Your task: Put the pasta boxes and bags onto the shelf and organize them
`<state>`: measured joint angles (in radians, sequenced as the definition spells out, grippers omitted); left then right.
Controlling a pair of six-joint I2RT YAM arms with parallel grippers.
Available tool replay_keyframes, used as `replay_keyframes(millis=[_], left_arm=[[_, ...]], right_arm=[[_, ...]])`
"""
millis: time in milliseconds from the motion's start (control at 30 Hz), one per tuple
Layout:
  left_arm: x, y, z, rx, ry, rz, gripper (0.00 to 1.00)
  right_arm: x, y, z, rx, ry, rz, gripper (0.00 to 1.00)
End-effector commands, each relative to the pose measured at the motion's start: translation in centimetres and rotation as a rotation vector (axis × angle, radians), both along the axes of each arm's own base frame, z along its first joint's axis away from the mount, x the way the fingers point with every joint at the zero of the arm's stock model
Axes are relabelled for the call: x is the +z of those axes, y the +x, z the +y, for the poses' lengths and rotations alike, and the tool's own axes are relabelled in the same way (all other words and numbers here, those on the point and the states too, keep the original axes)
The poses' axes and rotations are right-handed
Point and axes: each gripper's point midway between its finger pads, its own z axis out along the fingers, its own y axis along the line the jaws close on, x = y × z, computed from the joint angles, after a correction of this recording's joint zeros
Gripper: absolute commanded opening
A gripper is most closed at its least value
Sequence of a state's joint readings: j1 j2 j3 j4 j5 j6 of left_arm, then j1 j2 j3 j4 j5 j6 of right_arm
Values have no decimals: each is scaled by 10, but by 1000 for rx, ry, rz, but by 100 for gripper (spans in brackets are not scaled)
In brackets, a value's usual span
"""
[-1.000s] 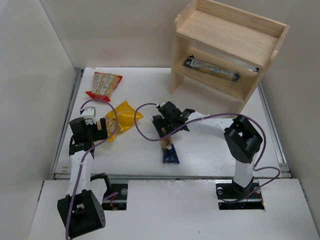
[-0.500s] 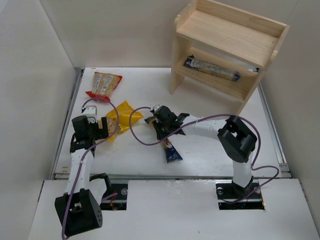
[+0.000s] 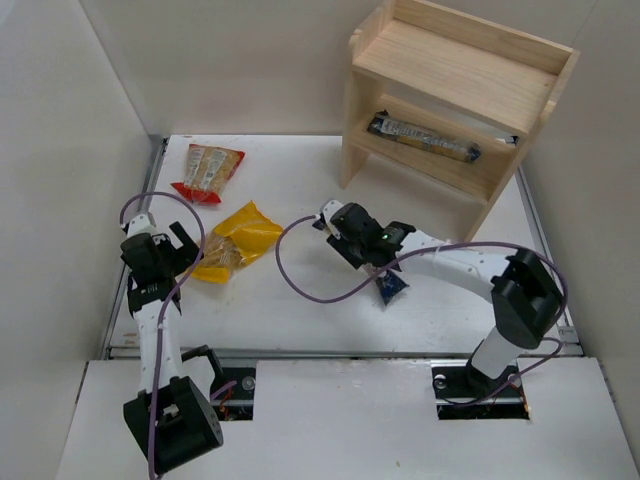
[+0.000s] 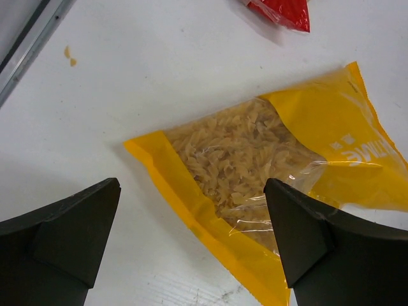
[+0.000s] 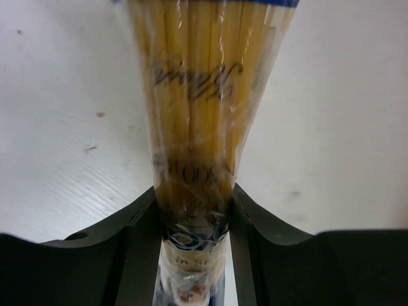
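Note:
The wooden shelf [image 3: 455, 65] stands at the back right, and a dark spaghetti pack [image 3: 420, 138] lies on its lower tier. My right gripper [image 3: 358, 245] [image 5: 194, 191] is shut on the blue spaghetti pack [image 3: 390, 286] [image 5: 204, 95] at mid-table. The pack runs between both fingers over the white tabletop. My left gripper [image 3: 170, 250] [image 4: 191, 188] is open just left of the yellow pasta bag [image 3: 235, 240] [image 4: 255, 166], whose near corner lies below the fingers. The red-edged bag [image 3: 207, 170] [image 4: 280, 13] lies flat at the back left.
A metal rail [image 3: 140, 230] [image 4: 25, 38] runs along the table's left edge, beside a white side wall. A purple cable [image 3: 300, 290] loops over the table in front of the right gripper. The shelf's top tier holds nothing.
My right gripper closed on the blue spaghetti pack and carried it to the right. My left arm drew back to the left, off the yellow bag, still open.

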<state>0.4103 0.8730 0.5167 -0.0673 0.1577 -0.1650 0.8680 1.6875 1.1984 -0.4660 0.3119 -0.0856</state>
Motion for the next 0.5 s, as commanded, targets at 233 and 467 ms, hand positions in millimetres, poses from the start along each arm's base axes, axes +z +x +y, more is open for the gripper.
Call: replay_keyframes(millis=[233,467], left_arm=[[9,4,2,8,7,-67,100],[10,5,2,1,20,-76,100]], right_arm=[[170,53,-17,88,-123,-479,0],[233,60,-26,18,-88,-606,0]])
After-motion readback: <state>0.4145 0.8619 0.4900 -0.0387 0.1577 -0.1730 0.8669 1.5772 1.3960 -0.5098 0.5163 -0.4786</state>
